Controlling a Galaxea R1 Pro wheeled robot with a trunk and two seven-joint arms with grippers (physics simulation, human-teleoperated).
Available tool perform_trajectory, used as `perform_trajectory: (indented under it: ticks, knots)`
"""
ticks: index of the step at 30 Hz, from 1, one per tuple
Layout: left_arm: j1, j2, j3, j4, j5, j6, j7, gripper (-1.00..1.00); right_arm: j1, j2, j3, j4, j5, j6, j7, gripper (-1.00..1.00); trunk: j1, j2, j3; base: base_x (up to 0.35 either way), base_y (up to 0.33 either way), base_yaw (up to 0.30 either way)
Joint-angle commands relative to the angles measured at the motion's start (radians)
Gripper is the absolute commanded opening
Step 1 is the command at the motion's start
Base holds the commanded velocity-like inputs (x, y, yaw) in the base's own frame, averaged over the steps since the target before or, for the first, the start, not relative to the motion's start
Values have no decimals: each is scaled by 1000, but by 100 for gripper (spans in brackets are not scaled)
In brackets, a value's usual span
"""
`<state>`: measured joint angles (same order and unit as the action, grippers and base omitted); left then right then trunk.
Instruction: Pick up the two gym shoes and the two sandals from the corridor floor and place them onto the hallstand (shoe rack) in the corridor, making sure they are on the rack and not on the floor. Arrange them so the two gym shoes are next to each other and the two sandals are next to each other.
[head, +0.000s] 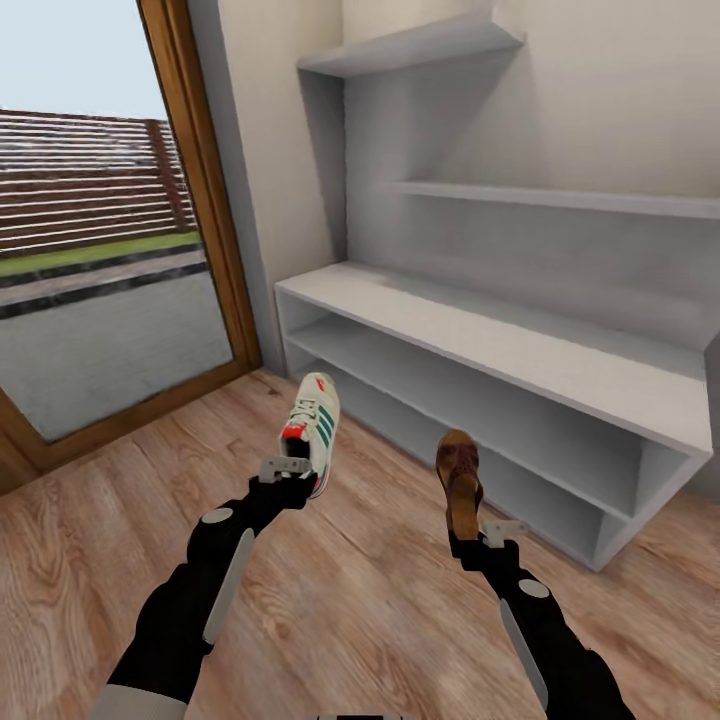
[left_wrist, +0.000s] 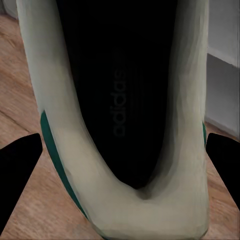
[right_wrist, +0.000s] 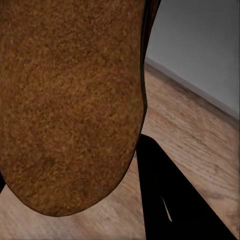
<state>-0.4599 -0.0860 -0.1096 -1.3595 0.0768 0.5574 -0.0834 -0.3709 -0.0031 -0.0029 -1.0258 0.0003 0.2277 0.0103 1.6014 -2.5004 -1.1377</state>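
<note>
My left gripper (head: 290, 470) is shut on the heel of a white gym shoe (head: 315, 430) with green stripes and a red tongue patch, held above the floor with its toe pointing away. The left wrist view looks into the shoe's dark opening (left_wrist: 120, 100). A brown sandal (head: 460, 480) is held by the heel in my right gripper (head: 490, 532), which is shut on it; its brown sole (right_wrist: 70, 100) fills much of the right wrist view. The light grey hallstand (head: 500, 350) stands just ahead and to the right, its two-tier bench bare. The other gym shoe and sandal are out of view.
A wood-framed glass door (head: 100, 250) is at the left, showing an outdoor path and fence. Warm brown plank floor (head: 350, 590) spreads between me and the bench. Upper wall shelves (head: 420, 45) hang above the bench against the wall.
</note>
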Motion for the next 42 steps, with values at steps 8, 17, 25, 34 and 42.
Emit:
perform_trajectory:
  ticks: [8,17,25,34,42]
  knots:
    - [0,0,1,-1,8,6,1,-100,0,0,0,-2,-3,7,-1,-100,0,0,3,87,279,-290]
    - [0,0,1,-2,8,6,1,-100,0,0,0,0,-3,7,-1,-100,0,0,8,16,41,-290]
    - [0,0,1,-3,8,6,1,-100,0,0,0,-1,-3,7,-1,-100,0,0,12,0,5,-289]
    - [0,0,1,-3,8,6,1,-100,0,0,0,-1,-3,7,-2,-100,0,0,17,0,231,-290]
    - [0,0,1,-3,8,6,1,-100,0,0,0,0,-3,7,-1,-100,0,0,21,0,64,-290]
